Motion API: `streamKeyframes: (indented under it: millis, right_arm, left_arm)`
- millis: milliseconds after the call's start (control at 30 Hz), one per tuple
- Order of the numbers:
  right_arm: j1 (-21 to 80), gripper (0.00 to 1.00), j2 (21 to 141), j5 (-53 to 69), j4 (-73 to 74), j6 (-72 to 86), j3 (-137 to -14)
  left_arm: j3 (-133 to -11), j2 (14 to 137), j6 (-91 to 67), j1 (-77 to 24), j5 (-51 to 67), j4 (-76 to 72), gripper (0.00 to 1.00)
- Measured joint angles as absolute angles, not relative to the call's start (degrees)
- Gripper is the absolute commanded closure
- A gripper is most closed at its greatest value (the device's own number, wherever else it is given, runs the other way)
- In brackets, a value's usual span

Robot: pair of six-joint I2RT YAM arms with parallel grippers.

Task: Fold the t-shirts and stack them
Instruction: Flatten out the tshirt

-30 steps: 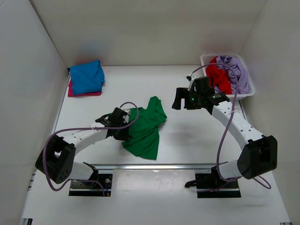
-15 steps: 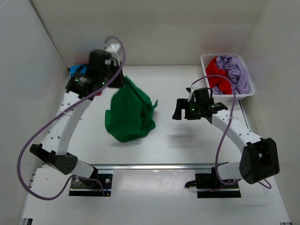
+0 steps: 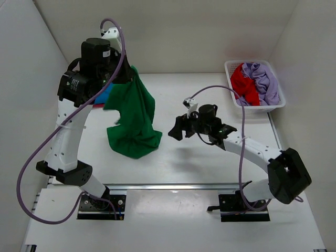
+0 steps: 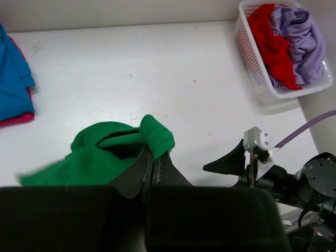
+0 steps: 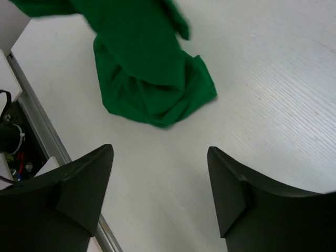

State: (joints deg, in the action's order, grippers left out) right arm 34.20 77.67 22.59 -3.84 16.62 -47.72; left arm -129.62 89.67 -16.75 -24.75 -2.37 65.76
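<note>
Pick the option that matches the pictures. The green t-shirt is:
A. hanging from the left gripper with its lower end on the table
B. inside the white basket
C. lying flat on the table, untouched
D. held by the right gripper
A: the left gripper is shut on the green t-shirt, which hangs down to a bunch on the table.

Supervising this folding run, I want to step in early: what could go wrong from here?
The left tool pinches only a small bunch of the green t-shirt, so it may slip free. The shirt hangs bunched, its bottom heaped on the table, and the right tool is open, holding nothing, so it may land crumpled.
</note>
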Motion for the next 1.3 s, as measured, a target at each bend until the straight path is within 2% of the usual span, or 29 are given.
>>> streamKeyframes:
  millis: [67,200,300,400,600,767,800,833,867,1100,1300]
  right_arm:
    - [36.0,0.35,80.9,22.8,-6.1,16.4,-48.8]
    - [38.6,0.55,90.6,19.1,-7.1,16.4,-53.3]
    - [39.0,0.58,97.4,16.6,-5.7,16.4,-58.0]
    - [39.0,0.57,103.3,13.7,-5.1,16.8,-62.3]
    - [38.9,0.38,108.0,7.9,-1.2,17.8,-66.5]
    - [38.9,0.41,112.8,8.4,1.4,17.3,-71.4]
    - [39.3,0.63,114.0,9.2,2.2,16.8,-72.1]
    - [39.5,0.94,114.1,9.5,2.3,16.3,-72.2]
    - [39.6,1.00,114.3,10.1,2.7,16.1,-72.4]
    - [39.6,1.00,111.5,10.7,7.9,15.4,-70.2]
    - [34.5,1.00,91.3,2.7,20.7,11.6,-68.5]
  left_arm:
    - [-130.3,90.6,-17.0,-24.4,-2.3,66.5,1.00]
    - [-132.4,90.7,-17.5,-23.9,-1.9,67.4,1.00]
    - [-134.6,90.4,-17.9,-23.4,-1.4,67.4,1.00]
    - [-136.0,89.7,-18.4,-22.5,-0.3,67.3,1.00]
    - [-136.5,88.5,-18.8,-21.8,0.7,67.3,1.00]
    - [-136.5,88.5,-18.9,-21.6,1.2,67.3,1.00]
    - [-136.5,88.5,-18.9,-21.4,1.3,67.3,1.00]
    - [-136.5,88.5,-18.9,-21.4,1.3,67.3,1.00]
    - [-136.5,88.5,-18.9,-21.2,1.3,67.3,1.00]
    - [-136.4,88.4,-18.5,-20.4,-1.7,67.5,1.00]
    - [-138.7,87.0,-18.1,-20.4,-10.4,69.3,1.00]
